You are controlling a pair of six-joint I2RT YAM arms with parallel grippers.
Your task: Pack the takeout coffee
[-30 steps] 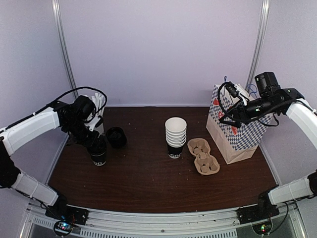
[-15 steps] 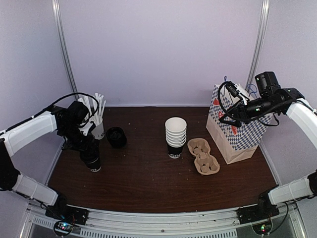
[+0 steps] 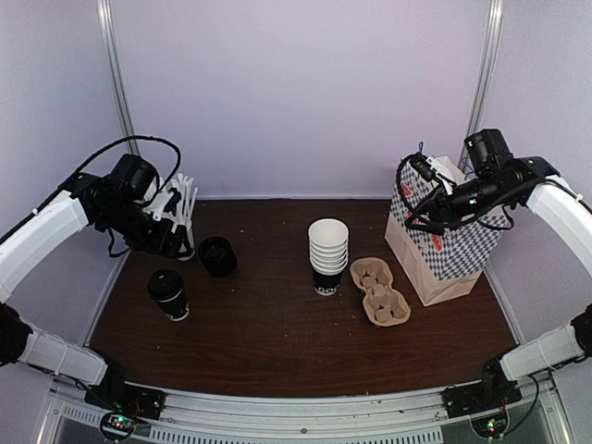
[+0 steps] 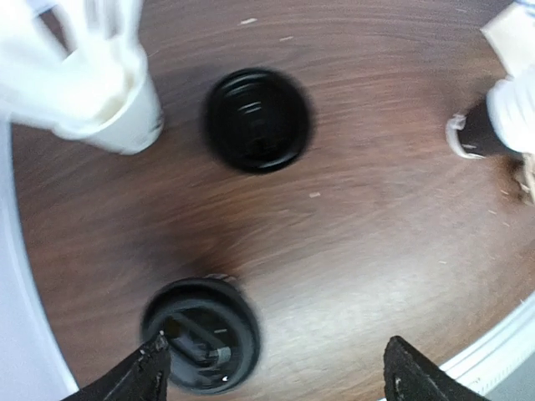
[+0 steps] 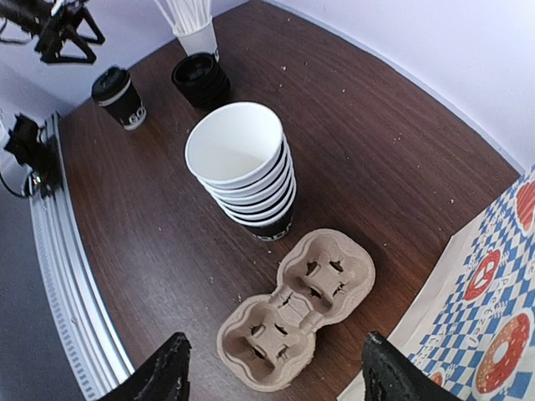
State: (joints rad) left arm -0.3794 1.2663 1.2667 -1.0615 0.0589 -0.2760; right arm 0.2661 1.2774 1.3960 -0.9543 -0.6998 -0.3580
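In the top external view the table (image 3: 277,356) is seen from high above its near edge, facing the back wall (image 3: 296,92), far enough off that the whole top is framed. In the left wrist view the tabletop is looked at nearly straight down, close and blurred. In the right wrist view it is overlooked obliquely from higher up. The takeout coffee (image 4: 201,338) is shared by all three views. The cup stack (image 5: 238,163) and cardboard carrier (image 5: 297,313) are shared by the right wrist and top views.
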